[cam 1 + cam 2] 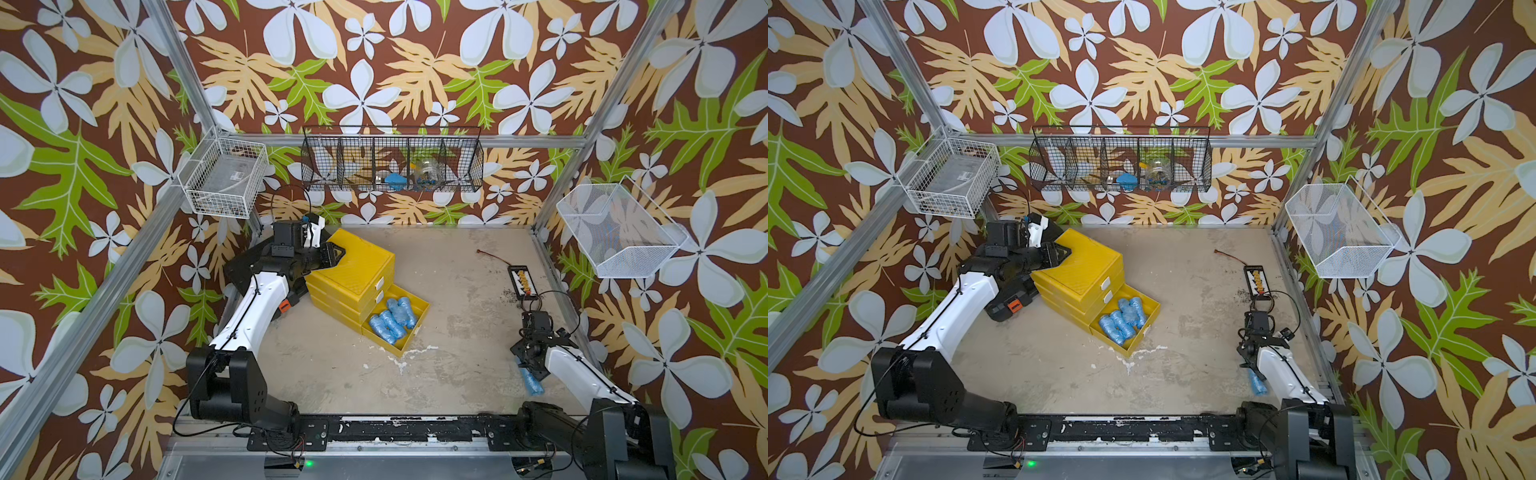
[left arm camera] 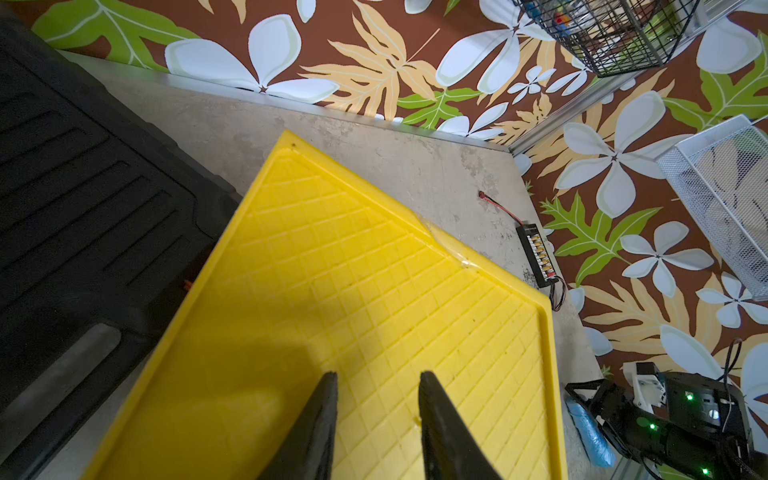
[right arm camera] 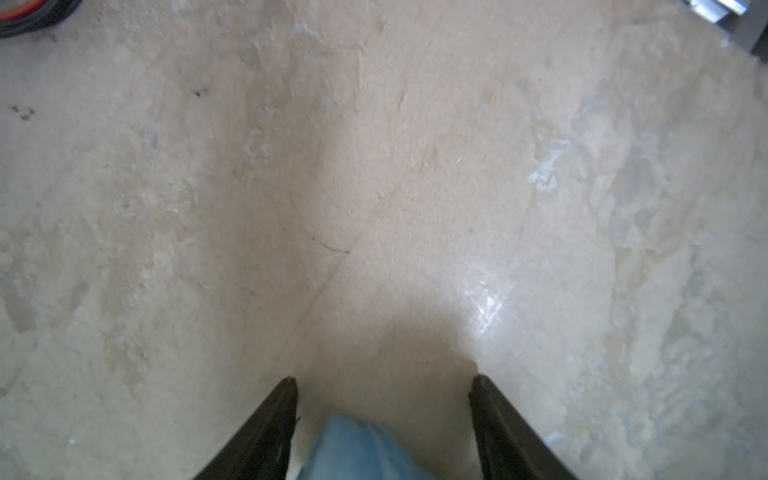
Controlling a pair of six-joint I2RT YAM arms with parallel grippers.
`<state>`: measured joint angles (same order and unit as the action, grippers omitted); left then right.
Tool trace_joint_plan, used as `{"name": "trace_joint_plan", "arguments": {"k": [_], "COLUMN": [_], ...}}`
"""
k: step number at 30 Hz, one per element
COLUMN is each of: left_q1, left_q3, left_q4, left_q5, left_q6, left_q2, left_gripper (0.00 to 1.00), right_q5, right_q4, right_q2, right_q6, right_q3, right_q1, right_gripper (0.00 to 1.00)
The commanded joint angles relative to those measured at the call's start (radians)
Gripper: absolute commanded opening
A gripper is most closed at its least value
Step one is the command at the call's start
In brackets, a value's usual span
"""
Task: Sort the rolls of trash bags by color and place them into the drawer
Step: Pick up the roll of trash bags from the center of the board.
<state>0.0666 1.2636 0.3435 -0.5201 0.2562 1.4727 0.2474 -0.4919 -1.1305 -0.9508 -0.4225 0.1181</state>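
Below, a mottled beige tabletop (image 1: 457, 316), floral-papered walls (image 1: 374, 62) around.

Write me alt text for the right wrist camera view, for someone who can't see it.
A light blue roll of trash bags lies between the two dark fingers of the right gripper, whose jaws stand apart on either side of it without visibly touching it. Beyond them stretches a bare, mottled beige tabletop, blurred and scuffed.

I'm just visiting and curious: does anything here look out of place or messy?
One blue roll lies alone on the table by the right gripper, away from the other blue rolls in the open bottom drawer. Dark crumbs are scattered beside the small black board.
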Motion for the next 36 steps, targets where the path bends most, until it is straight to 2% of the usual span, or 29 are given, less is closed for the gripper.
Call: {"name": "trace_joint_plan", "arguments": {"k": [1,5,7,11,13,18,27,29,31,33,36], "left_q1": [-0.001,-0.001,-0.001,-0.001,-0.001,-0.001,-0.001,-0.001,-0.001,-0.001,-0.001], "left_q3": [-0.003,-0.002,-0.004,-0.007,-0.01,-0.015,-0.021,-0.023,-0.023,-0.022,-0.02], "left_q4": [0.023,0.023,0.023,0.022,0.02,0.02,0.008,0.005,0.002,-0.001,-0.007], "left_q5": [0.011,0.012,0.014,0.016,0.017,0.02,0.019,0.017,0.016,0.013,0.007], "left_q6": [-0.008,-0.005,-0.005,-0.005,-0.006,-0.005,0.004,0.007,0.009,0.01,0.015], "left_q2": [-0.006,-0.009,-0.011,-0.011,-0.011,-0.013,-0.013,-0.013,-0.012,-0.013,-0.012], "left_gripper": [0.37,0.37,0.37,0.37,0.37,0.37,0.37,0.37,0.37,0.37,0.37], "right_q5": [-0.165,-0.214,-0.233,-0.306,-0.365,-0.508,-0.59,-0.571,-0.535,-0.505,-0.475], "right_q4": [-0.005,0.036,0.054,0.108,0.152,0.266,0.291,0.266,0.235,0.206,0.173], "right_q2": [-0.008,0.009,0.021,0.047,0.053,0.041,0.011,0.006,-0.01,-0.03,-0.041], "right_q6": [-0.026,-0.03,-0.024,0.003,0.027,0.103,0.258,0.303,0.349,0.39,0.43], "right_q3": [0.035,0.052,0.055,0.057,0.063,0.07,0.015,-0.005,-0.026,-0.047,-0.059], "right_q1": [-0.001,-0.001,-0.001,-0.001,-0.001,-0.003,-0.008,-0.009,-0.009,-0.009,-0.008], "right_gripper": [0.52,0.26,0.16,0.03,0.0,0.0,0.0,0.26,0.43,0.48,0.5]}}
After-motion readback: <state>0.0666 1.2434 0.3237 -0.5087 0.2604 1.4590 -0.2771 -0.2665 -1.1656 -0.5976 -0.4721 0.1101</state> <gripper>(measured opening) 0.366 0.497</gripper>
